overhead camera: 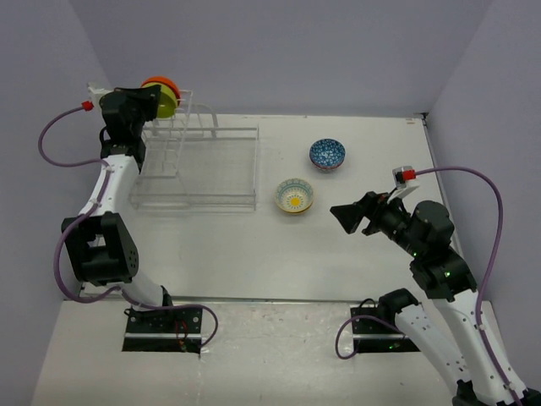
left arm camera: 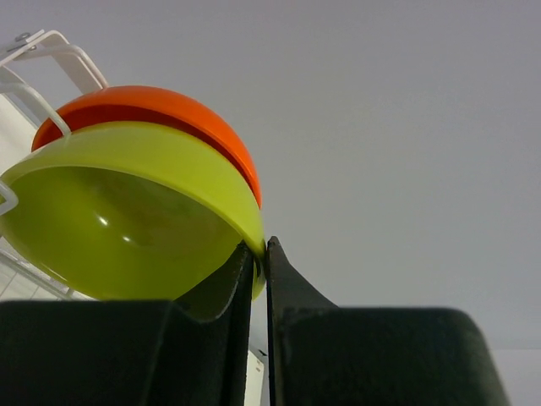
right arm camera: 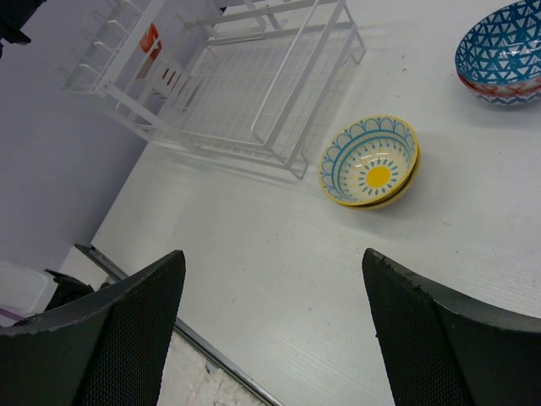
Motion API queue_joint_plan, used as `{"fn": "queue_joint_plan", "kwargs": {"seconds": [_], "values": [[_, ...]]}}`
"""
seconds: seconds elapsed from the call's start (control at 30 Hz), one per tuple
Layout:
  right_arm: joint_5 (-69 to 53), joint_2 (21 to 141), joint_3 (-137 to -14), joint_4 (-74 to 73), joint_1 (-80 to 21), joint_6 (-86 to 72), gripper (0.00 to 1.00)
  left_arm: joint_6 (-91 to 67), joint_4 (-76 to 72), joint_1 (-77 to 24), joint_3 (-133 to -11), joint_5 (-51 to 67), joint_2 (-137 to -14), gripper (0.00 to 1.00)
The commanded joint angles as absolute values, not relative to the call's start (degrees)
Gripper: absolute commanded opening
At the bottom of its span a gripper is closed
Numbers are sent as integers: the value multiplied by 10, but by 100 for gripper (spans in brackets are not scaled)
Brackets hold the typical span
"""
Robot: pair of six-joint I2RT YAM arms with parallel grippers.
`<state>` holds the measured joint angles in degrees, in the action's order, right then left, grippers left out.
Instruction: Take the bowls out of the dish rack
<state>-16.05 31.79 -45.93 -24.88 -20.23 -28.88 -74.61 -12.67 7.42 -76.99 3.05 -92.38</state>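
Observation:
The clear wire dish rack (overhead camera: 199,169) stands at the back left of the table. A lime-green bowl (overhead camera: 168,103) and an orange bowl (overhead camera: 160,83) stand on edge, nested, at the top of its taller gridded end. My left gripper (overhead camera: 155,103) is shut on the lime bowl's rim. In the left wrist view the fingers pinch the lime bowl (left arm camera: 127,220) at its lower right edge, with the orange bowl (left arm camera: 177,108) behind it and a rack wire (left arm camera: 52,44) over both. My right gripper (overhead camera: 347,216) is open and empty, hovering above the table (right arm camera: 272,254).
A yellow-and-blue patterned bowl (overhead camera: 295,195) sits on the table right of the rack, also in the right wrist view (right arm camera: 372,162). A blue patterned bowl (overhead camera: 327,154) sits behind it, also in the right wrist view (right arm camera: 503,51). Walls enclose the table on three sides.

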Motion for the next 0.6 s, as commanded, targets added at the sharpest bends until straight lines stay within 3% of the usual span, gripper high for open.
{"fn": "queue_joint_plan", "kwargs": {"seconds": [0.0,0.57], "values": [[-174,318,-459,-235,-203,-287,85,-744,-174,87,-769,16,-885,0],[-165,317,-456,-235,-202,-276,85,-775,-232,87,-718,47,-835,0]]}}
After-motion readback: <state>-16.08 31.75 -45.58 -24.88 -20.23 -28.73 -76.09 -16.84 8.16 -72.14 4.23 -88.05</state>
